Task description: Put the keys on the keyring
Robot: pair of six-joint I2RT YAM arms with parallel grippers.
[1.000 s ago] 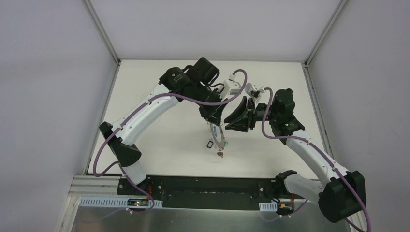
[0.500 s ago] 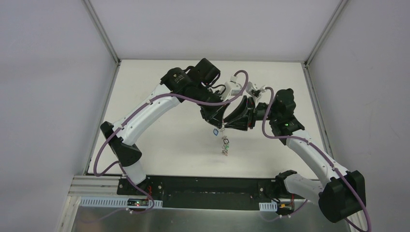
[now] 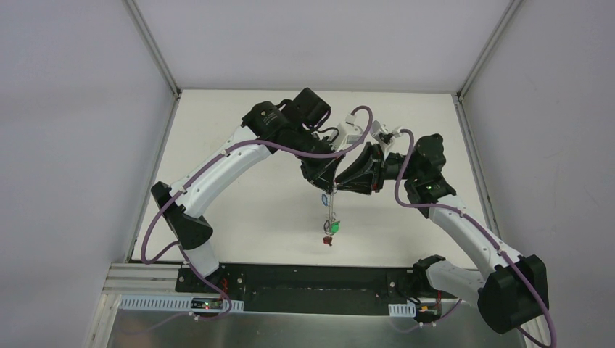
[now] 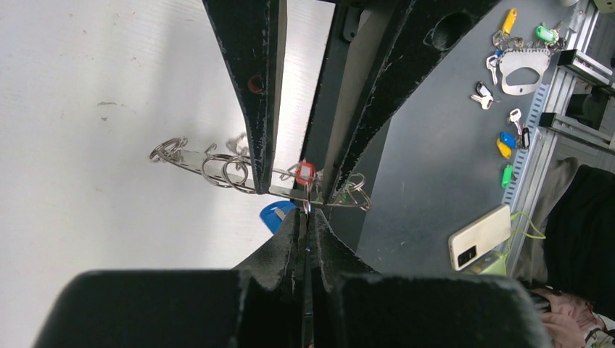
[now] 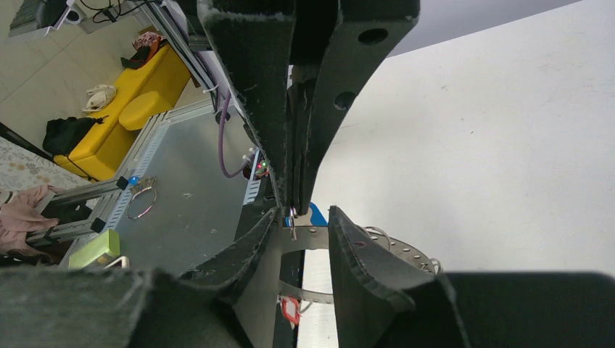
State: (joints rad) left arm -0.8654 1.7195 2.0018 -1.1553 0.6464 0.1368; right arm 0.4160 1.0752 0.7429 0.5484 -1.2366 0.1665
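The keyring point(image 3: 333, 212) hangs edge-on below my two grippers, above the white table point(image 3: 246, 210). Keys with green point(image 3: 335, 227), red point(image 3: 328, 241) and blue point(image 3: 323, 197) tags hang from it. My left gripper point(image 3: 328, 185) is shut on a small loop at the keyring's rim, as the left wrist view point(image 4: 307, 214) shows. There the keyring point(image 4: 190, 160) runs edge-on, with a red tag point(image 4: 304, 172). My right gripper point(image 3: 341, 187) is open in the right wrist view point(image 5: 304, 217), its fingers point(image 5: 254, 246) astride the keyring's grey band point(image 5: 313, 236).
White walls enclose the table on three sides. In the left wrist view, off the table, lie spare tagged keys point(image 4: 508, 141), a pale plate with keys point(image 4: 523, 69) and a phone point(image 4: 479, 235). The arms' bases stand at the near edge point(image 3: 312, 279).
My right gripper has stayed beside the left gripper. The keyring, seen as an open ring a second ago, has swung edge-on.
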